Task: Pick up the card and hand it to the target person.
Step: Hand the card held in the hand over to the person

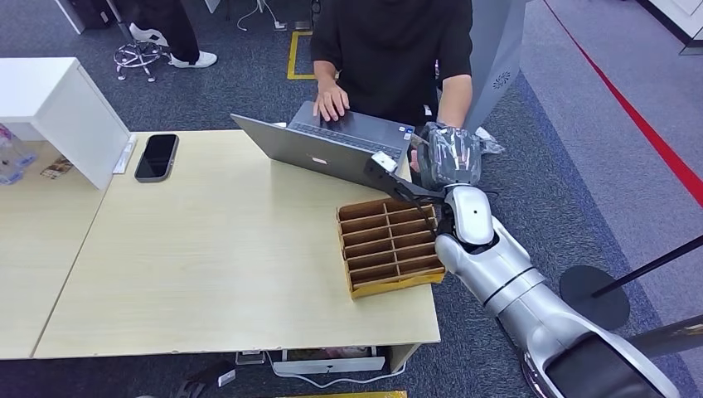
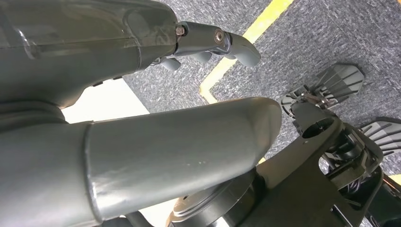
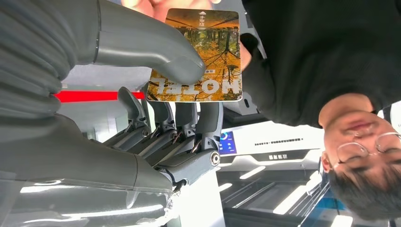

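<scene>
The pick-up looks done: the card [image 3: 198, 54], an orange one printed with the word HOTEL, is off the bench [image 1: 224, 249] and pinched in the right hand [image 3: 165, 94], with the thumb pressed on its face and the fingers [image 3: 208, 118] behind it. From the head view that right hand [image 1: 452, 157] is raised past the far corner of the bench, just beside the laptop [image 1: 332, 141] and close in front of the person [image 1: 398, 41] sitting there in a black top. The brown divided tray [image 1: 390, 245] sits below the forearm. A bit of a person's hand shows at the card's far edge, though I cannot tell whether it grips the card. What is left, I judge, is the release. The left hand [image 2: 142, 118] hangs low over the carpet, holding nothing, thumb apart from the fingers.
</scene>
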Available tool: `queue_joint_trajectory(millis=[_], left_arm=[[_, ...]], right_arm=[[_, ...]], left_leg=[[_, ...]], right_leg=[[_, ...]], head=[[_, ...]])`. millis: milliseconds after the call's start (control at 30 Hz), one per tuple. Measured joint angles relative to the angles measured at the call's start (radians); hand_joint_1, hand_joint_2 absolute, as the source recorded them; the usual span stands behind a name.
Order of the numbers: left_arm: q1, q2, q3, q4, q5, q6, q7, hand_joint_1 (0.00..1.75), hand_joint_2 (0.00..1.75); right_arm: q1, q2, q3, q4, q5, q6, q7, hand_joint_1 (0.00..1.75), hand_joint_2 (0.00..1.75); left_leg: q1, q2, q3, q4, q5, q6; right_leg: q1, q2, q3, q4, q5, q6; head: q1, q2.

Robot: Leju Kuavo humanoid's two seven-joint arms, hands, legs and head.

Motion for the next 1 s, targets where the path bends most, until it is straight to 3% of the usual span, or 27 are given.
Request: queue_joint_trajectory(millis=[333, 400, 467, 533, 867, 1000], left_arm=[[0.0, -0.004, -0.003, 0.0, -0.001, 0.0, 0.0, 0.0, 0.0], [0.0, -0.005, -0.003, 0.0, -0.001, 0.0, 0.001, 0.0, 0.0], [0.0, -0.006, -0.003, 0.0, -0.001, -0.001, 0.001, 0.0, 0.0], [0.0, -0.006, -0.003, 0.0, -0.001, -0.001, 0.002, 0.0, 0.0], [-0.001, -0.008, -0.004, 0.0, -0.001, -0.001, 0.002, 0.0, 0.0], [-0.001, -0.008, -0.004, 0.0, 0.001, -0.001, 0.001, 0.0, 0.0]], right_arm=[[-0.002, 0.015, 0.012, 0.045, 0.005, 0.0, 0.0, 1.27, 1.75], [-0.003, 0.016, 0.012, 0.052, 0.006, 0.002, 0.001, 0.86, 1.75], [-0.004, 0.017, 0.012, 0.058, 0.009, 0.005, 0.001, 0.26, 1.75], [-0.005, 0.018, 0.013, 0.064, 0.012, 0.009, 0.002, 0.01, 1.75], [-0.006, 0.022, 0.019, 0.084, 0.02, 0.033, 0.023, 0.0, 1.75], [-0.005, 0.022, 0.023, 0.089, 0.006, -0.003, 0.024, 0.0, 1.75]], left_leg=[[0.0, 0.0, 0.0, 0.0, 0.0, 0.0], [0.0, 0.0, 0.0, 0.0, 0.0, 0.0], [0.0, 0.0, 0.0, 0.0, 0.0, 0.0], [0.0, 0.0, 0.0, 0.0, 0.0, 0.0], [0.0, 0.0, 0.0, 0.0, 0.0, 0.0], [0.0, 0.0, 0.0, 0.0, 0.0, 0.0]], right_leg=[[0.0, 0.0, 0.0, 0.0, 0.0, 0.0], [0.0, 0.0, 0.0, 0.0, 0.0, 0.0], [0.0, 0.0, 0.0, 0.0, 0.0, 0.0], [0.0, 0.0, 0.0, 0.0, 0.0, 0.0], [0.0, 0.0, 0.0, 0.0, 0.0, 0.0], [0.0, 0.0, 0.0, 0.0, 0.0, 0.0]], head=[[0.0, 0.0], [0.0, 0.0], [0.0, 0.0], [0.0, 0.0], [0.0, 0.0], [0.0, 0.0]])
